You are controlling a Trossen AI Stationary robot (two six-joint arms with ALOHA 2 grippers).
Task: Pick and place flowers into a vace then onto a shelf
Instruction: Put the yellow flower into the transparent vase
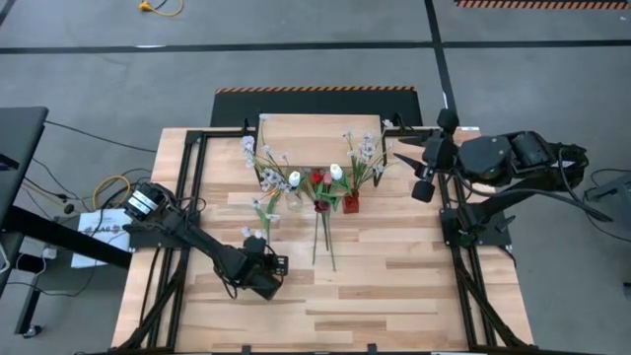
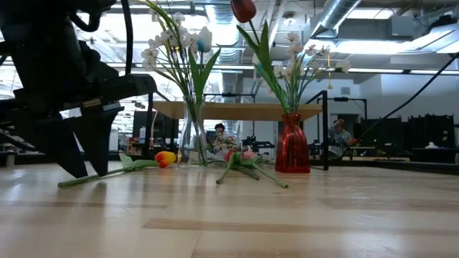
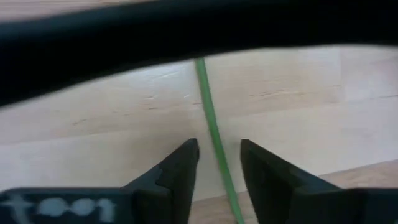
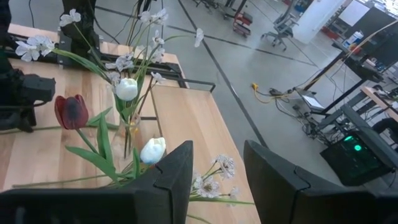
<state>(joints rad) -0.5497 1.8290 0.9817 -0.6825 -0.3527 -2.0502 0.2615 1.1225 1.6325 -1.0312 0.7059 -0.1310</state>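
We find the left gripper (image 3: 217,168) down at the table (image 1: 394,286), jaws partly open astride a green stem (image 3: 208,109), not yet clamped. We advise closing squarely on the stem before lifting. The right gripper (image 4: 217,174) waits open by the shelf (image 1: 315,128).

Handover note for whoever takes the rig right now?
Left gripper: down at the table, fingers astride a loose green stem, not visibly clamped.
Right gripper: open, empty, parked high at the right edge.
Clear vase and red vase hold flowers, both on the table in front of the shelf.
Left: loose flowers into vases, vases onto shelf.
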